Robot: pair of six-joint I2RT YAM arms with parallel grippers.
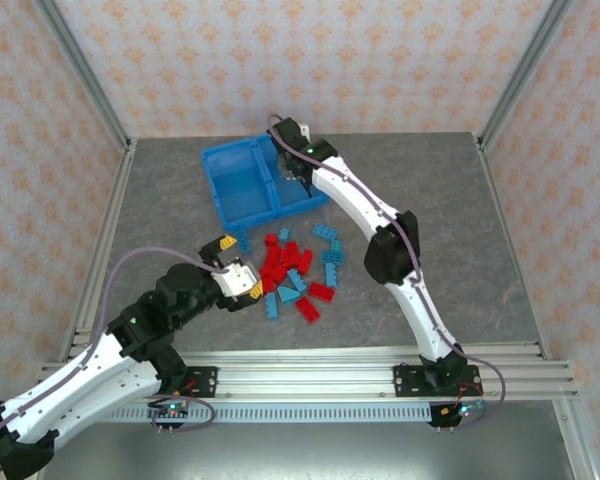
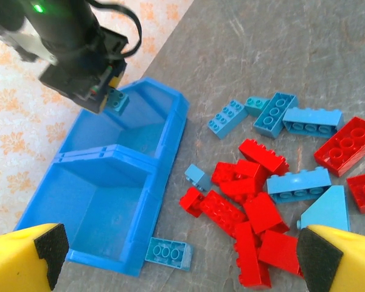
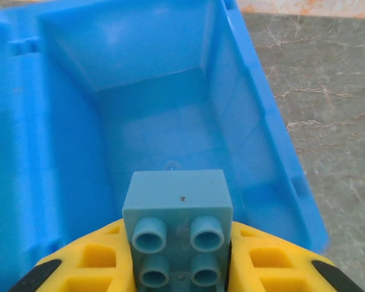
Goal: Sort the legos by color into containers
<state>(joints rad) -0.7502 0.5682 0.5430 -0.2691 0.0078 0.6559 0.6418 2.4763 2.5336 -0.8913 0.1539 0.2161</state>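
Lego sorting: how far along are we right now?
Nothing is sorted yet: both compartments of the blue bin look empty. In hand: the right gripper holds a light blue brick over one compartment. Remaining: the red and light blue pile by the open left gripper, plus a stray light blue brick beside the bin.

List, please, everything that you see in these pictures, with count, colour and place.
Bin: one, bright blue, two empty compartments, far centre of table.
Held Lego brick: one, light blue, above the bin.
Red Lego bricks: about ten, loose pile in front of bin.
Light blue Lego bricks: about nine, mixed around pile; one beside bin wall.
Table: one, grey marbled.
Left claw: one, yellow, open, at pile's left edge.
Right claw: one, yellow, shut on held brick.
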